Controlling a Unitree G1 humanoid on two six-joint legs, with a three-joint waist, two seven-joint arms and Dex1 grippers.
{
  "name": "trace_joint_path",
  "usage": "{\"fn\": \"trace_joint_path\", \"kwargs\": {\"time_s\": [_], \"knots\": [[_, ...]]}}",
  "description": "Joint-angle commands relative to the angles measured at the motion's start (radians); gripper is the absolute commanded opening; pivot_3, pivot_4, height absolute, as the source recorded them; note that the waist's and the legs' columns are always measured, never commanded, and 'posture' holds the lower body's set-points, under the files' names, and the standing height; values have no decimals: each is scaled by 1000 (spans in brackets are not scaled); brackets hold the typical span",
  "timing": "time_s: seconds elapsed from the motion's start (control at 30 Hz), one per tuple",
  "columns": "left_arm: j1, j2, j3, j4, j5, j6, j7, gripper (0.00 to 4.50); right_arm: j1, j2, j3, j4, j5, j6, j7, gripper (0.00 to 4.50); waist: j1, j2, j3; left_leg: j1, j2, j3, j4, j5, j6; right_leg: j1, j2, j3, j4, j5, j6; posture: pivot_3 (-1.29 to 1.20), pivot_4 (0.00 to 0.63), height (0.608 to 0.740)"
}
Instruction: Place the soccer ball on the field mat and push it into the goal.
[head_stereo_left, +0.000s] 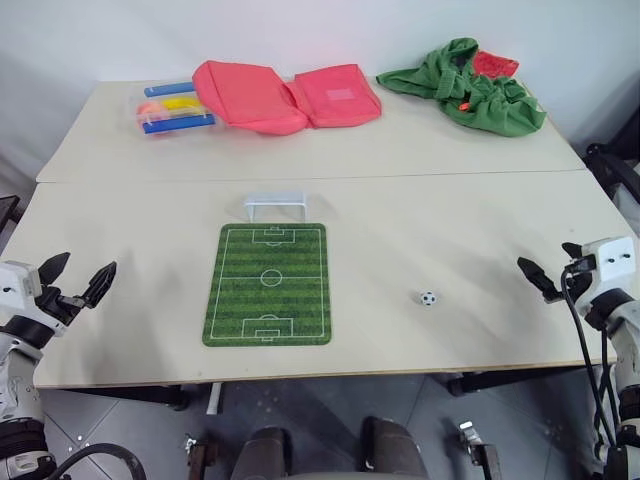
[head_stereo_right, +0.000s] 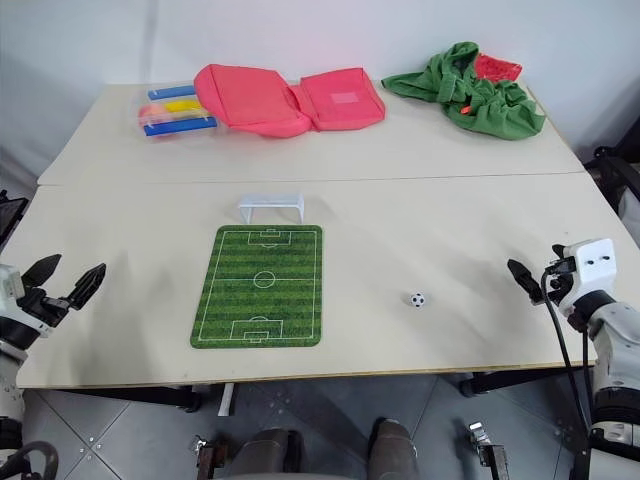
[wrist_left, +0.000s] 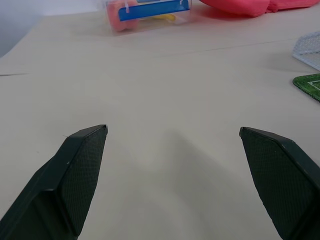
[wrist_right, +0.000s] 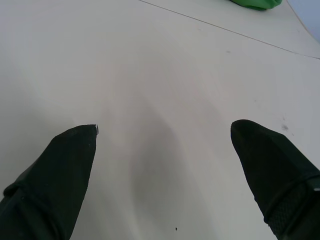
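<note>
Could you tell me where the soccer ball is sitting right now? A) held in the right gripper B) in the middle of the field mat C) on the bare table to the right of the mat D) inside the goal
C: the soccer ball rests on the bare table, right of the field mat, away from the goal.

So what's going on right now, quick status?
Left gripper and right gripper open, empty. Soccer ball on table, right of field mat. Goal at mat's far end. Path clear.
</note>
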Motion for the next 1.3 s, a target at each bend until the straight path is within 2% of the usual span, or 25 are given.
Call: {"fn": "trace_joint_path", "kwargs": {"time_s": [0.03,0.13,0.4,0.5,0.57,0.67,0.8,1.0,1.3], "knots": [[-7,12,1,-52,-35,47,-17,4500,10,-13,-25,-47,22,8,2,4480,0,0,0,0,0,0,0,0,0,0,0,0,0,0,0,0,150,740],[-24,15,6,-81,-56,136,20,4500,24,-27,-29,-124,37,64,11,4480,1,0,0,0,0,0,0,0,0,0,0,0,1,0,0,0,150,740],[-55,40,-39,-126,-19,158,-12,4500,53,-95,6,-419,102,349,77,4480,1,0,0,0,0,0,1,0,0,0,0,1,1,0,0,0,150,740],[-66,42,-55,-174,-56,209,-55,4500,44,-122,37,-527,133,452,119,4480,2,0,0,0,0,0,1,0,0,0,0,1,1,0,0,0,150,740],[-65,36,-65,-222,-99,216,-142,4500,43,-150,90,-614,148,500,180,4480,2,0,0,0,0,0,1,0,0,0,0,1,1,0,0,0,150,740],[-56,39,-104,-263,-83,183,-220,4500,52,-188,175,-702,166,548,286,4480,3,0,0,0,0,0,1,0,0,-1,0,1,1,0,0,0,150,740],[-28,31,-142,-291,-88,154,-330,4500,15,-194,297,-668,116,512,386,4480,3,0,0,0,0,1,2,0,1,-1,0,1,1,0,0,0,150,740],[35,11,-128,-376,-111,180,-321,4500,-73,-134,414,-532,54,420,469,4480,0,-1,1,-1,0,1,3,-1,1,-1,0,1,1,0,0,0,150,740],[123,10,-88,-470,-142,216,-282,4500,-142,-56,503,-338,-43,285,531,4480,2,-1,1,0,0,1,3,-1,1,-1,0,1,2,0,0,0,150,740]]}}
